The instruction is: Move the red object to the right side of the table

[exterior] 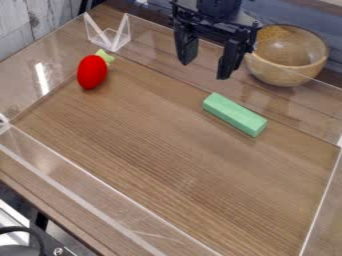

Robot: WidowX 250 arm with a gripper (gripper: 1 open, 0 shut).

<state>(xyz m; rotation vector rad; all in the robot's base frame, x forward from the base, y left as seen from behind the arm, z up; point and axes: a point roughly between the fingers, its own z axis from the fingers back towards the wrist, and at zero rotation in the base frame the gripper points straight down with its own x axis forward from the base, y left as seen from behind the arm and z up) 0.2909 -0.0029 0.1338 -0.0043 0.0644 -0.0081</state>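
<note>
— Front and centre, the big brown wood-grain bench fills the shot, with low clear acrylic walls round it.

— At the back right sits a round wooden bowl. Beside it hangs the black gripper, pointing down, jaws spread wide and holding nothing.

— And that flat green rectangular block?

— Right of centre. The small glossy red strawberry-like toy lies far left, well apart.
</note>
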